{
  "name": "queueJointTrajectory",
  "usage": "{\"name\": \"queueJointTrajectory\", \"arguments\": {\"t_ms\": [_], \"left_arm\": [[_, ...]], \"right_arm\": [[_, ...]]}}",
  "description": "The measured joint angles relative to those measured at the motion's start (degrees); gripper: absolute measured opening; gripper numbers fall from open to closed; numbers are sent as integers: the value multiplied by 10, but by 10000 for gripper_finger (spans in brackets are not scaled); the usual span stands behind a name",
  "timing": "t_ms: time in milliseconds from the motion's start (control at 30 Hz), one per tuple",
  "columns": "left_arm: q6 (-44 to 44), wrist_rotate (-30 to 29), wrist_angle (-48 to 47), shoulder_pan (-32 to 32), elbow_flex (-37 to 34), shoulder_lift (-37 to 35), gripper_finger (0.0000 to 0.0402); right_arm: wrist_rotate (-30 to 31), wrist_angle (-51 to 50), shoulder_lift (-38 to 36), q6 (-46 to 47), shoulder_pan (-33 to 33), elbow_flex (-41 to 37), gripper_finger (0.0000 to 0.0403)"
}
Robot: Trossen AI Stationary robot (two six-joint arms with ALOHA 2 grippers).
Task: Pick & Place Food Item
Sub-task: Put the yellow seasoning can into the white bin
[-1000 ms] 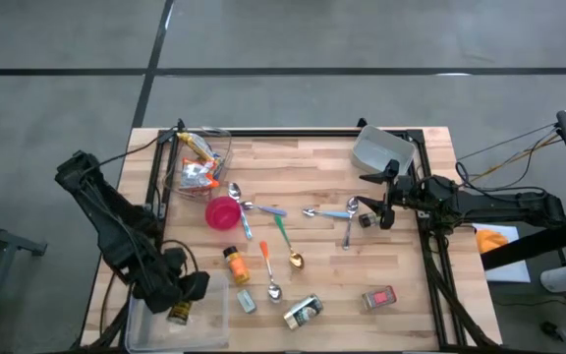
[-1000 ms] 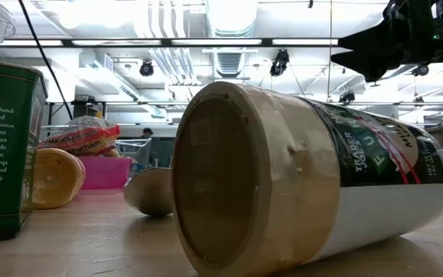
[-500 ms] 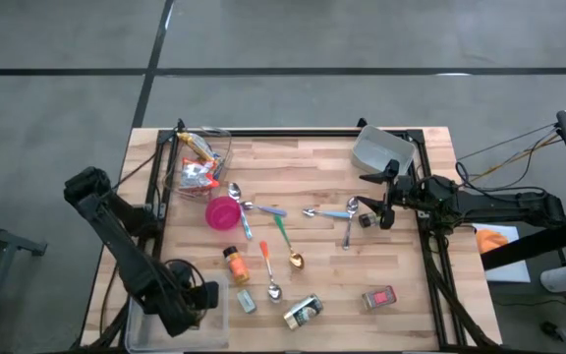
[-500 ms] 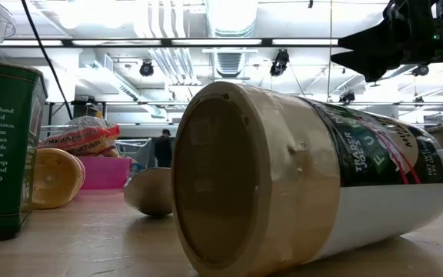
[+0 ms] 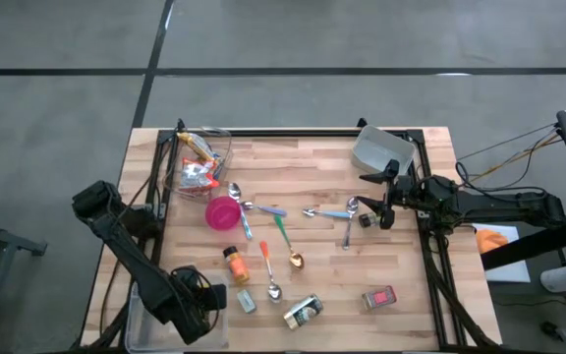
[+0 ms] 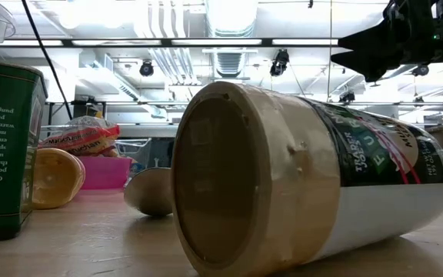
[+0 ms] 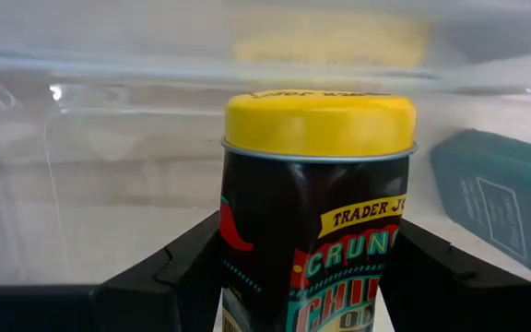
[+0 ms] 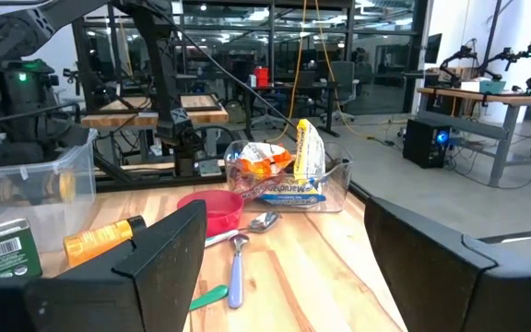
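Left hand (image 7: 312, 277) gripping cylindrical yellow-lidded tin (image 7: 316, 212)

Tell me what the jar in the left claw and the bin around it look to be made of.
Jar: the yellow lid looks like painted metal, with a thin silvery rim beneath it; the dark body carries a glossy printed label, so glass or tin underneath is unclear. The left claw grips its sides. Bin: clear, slightly cloudy plastic, with moulded ridges and see-through walls.

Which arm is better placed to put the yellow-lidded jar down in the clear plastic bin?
The left arm. Its tool already grips the yellow-lidded jar inside the clear plastic bin. The right tool waits open at the table's right edge, holding nothing.
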Motion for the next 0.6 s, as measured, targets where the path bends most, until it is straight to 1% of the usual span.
{"name": "queueJointTrajectory", "arguments": {"t_ms": [433,500,600], "left_arm": [[-9,-2,1,0,0,1,230],[-9,-2,1,-1,-1,1,238],[-9,-3,3,-2,-1,1,260]], "right_arm": [[0,0,0,0,0,0,290],[0,0,0,0,0,0,290],[0,0,0,0,0,0,290]]}}
